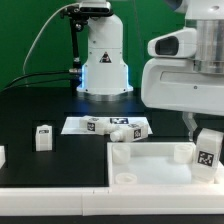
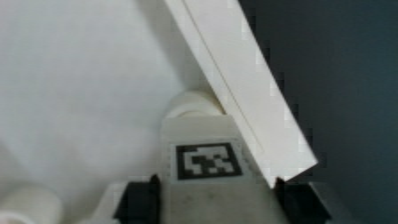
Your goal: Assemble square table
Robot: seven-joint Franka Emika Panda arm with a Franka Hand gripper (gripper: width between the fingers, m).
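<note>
The gripper [image 2: 217, 196] had its fingers [image 2: 139, 200] drawn part way in around one chunky leg [image 2: 208, 140]. A dark pad lay against each side of the leg near its tag, so it sat clamped between them. Past the fingertips spread the flat face of the square top [image 2: 80, 90]. A long raised white edge [image 2: 240, 80] ran slantwise close by one finger, leaving little room on that side, and bare black table [image 2: 347, 80] lay open beyond it.

From the exterior view, the clamped leg stood upright just beside a corner socket [image 1: 183, 152]. Whether its foot touched anything could not be told. Well away from the fingers, a lone leg [image 1: 43, 137] stood on open black surface. Two more legs [image 1: 134, 128] lay on the marker board [image 1: 76, 124].
</note>
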